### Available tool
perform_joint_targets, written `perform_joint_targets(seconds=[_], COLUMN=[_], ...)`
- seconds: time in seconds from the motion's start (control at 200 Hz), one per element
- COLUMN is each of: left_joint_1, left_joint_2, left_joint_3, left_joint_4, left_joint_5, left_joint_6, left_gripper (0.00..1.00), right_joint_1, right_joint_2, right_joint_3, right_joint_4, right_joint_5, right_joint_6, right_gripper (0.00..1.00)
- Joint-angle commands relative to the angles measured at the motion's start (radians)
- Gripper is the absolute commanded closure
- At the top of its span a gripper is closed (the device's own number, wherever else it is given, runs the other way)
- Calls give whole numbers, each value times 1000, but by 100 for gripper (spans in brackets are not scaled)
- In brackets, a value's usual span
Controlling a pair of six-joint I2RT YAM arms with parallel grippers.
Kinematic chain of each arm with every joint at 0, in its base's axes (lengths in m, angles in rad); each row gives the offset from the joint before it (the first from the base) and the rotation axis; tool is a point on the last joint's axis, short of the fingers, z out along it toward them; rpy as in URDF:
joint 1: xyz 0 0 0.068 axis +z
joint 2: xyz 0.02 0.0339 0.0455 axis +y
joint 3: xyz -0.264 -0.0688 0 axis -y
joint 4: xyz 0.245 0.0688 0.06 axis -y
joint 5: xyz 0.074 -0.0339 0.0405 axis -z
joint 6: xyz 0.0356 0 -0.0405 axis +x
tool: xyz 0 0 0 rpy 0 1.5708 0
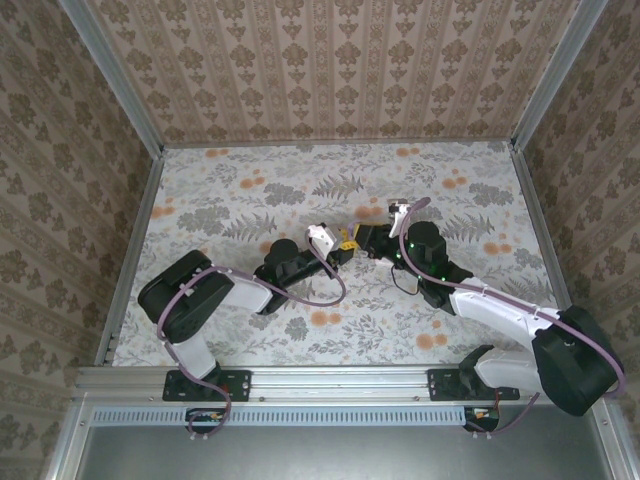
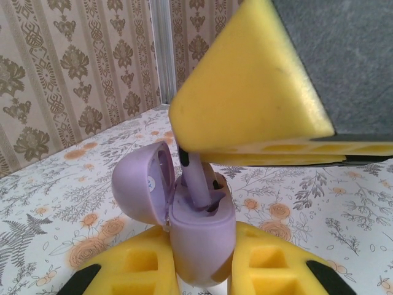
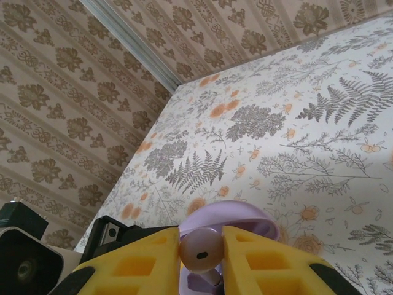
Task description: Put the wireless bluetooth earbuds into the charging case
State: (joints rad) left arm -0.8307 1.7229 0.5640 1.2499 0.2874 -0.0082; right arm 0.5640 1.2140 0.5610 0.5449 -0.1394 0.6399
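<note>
Wallpaper panels point(image 1: 330, 60) ring the floral surface point(image 1: 240, 190). Mid-surface both arms reach inward and meet. The left pincer point(image 2: 202, 267) is clamped on the lilac charging case point(image 2: 199, 236), upright, its lid point(image 2: 144, 184) hinged open to one side. The right pincer point(image 3: 201, 249), angled down from above, grips a lilac earbud point(image 3: 199, 253) whose stem dips into the case's open top beside the lid.

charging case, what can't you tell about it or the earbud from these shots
- Left wrist: inside of the charging case hidden by its rim and the earbud; other slot's state unclear.
- Left wrist: earbud's head under a pad of the right gripper.
- Right wrist: case body behind the gripper's fingers, cut by the bottom edge.
- Top external: case and earbud too small to make out.
</note>
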Motion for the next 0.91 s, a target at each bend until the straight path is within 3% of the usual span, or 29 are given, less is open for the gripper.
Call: perform_joint_targets(seconds=[0.0,0.9], left_joint_1=[-6,-5], left_joint_2=[-35,-54], left_joint_3=[25,24], left_joint_4=[44,44], left_joint_5=[-1,-27], left_joint_6=[-21,-12], left_gripper=[98,98], right_joint_1=[10,19], right_joint_2=[12,21], right_joint_3=[-5,-11], right_joint_4=[41,27], right_joint_5=[-2,-67], right_joint_6=[16,43], right_gripper=[77,77])
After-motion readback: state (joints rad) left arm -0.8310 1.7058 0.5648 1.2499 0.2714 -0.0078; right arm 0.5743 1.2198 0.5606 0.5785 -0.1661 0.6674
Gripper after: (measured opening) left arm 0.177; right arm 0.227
